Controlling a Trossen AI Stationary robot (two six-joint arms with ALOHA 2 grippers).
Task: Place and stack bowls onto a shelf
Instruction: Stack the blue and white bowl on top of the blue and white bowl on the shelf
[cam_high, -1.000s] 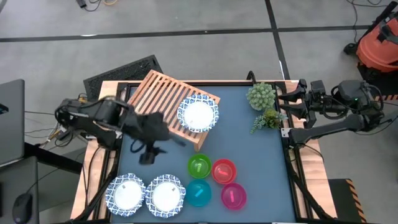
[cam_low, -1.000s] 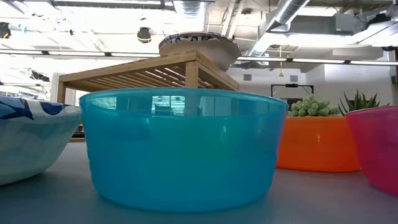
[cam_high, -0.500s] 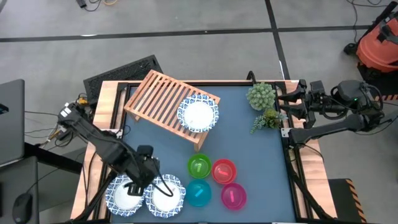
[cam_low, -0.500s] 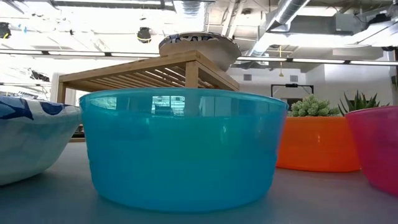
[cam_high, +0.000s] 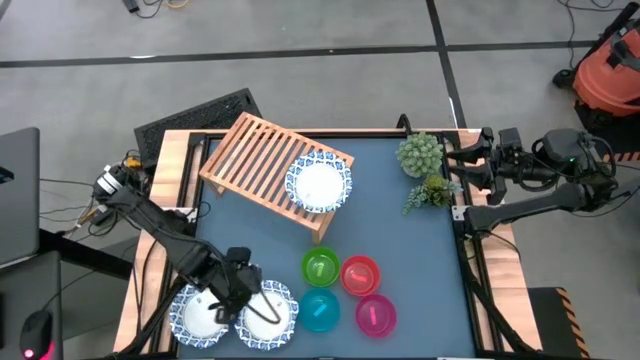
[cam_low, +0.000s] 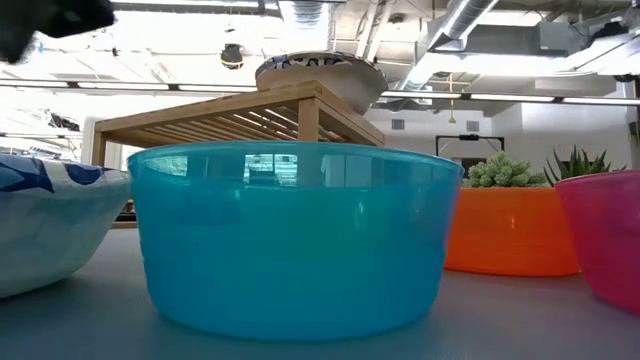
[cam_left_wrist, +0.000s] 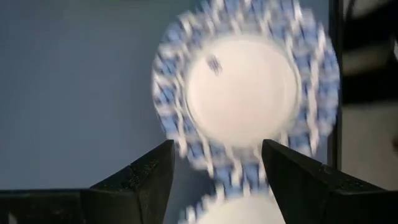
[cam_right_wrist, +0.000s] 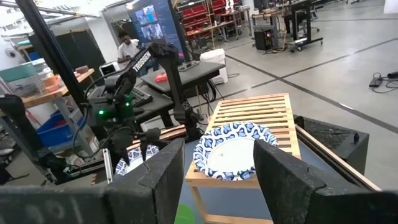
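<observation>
Left end effector (cam_high: 238, 297) has dropped, released, over two seemingly blurred white blue-rimmed bowls (cam_left_wrist: 244, 93); right end effector (cam_right_wrist: 217, 174) released.

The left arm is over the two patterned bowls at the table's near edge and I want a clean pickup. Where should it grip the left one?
Take the left patterned bowl by its blue rim from above, on the side away from the neighbouring bowl, one finger inside and one outside. It sits upright and is wide. The left gripper is open above it.
</observation>
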